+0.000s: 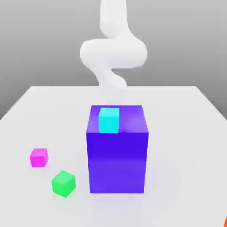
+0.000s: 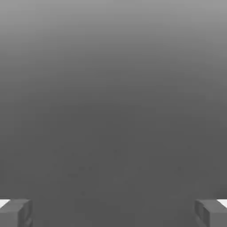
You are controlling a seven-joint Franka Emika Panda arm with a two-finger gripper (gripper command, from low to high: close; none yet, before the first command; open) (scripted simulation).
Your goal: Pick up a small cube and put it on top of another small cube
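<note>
White tabletop noted under a grey backdrop. The magenta cube is seen at the lower left of the exterior frame, resting on the table. The green cube lies just below and to the exterior view's right of it, near but apart, also flat on the table. A tall blue-purple block is placed at frame centre, with a cyan cube sitting on its top face toward the near edge. The white arm is seen rising behind the block at upper centre, blurred, well apart from both small cubes. In the hand view the gripper is recorded with its fingertips at the two lower corners, spread wide with nothing between them; featureless grey is seen beyond them. The pick is judged not yet begun. Risks noted: the tall block stands between the arm and the two cubes, so a low approach could strike it or knock the cyan cube off. The two small cubes lie close together, so a descent over the magenta one could nudge the green target if the open fingers are badly aligned. An off-centre release on the small green top could let the magenta cube slide off.
</note>
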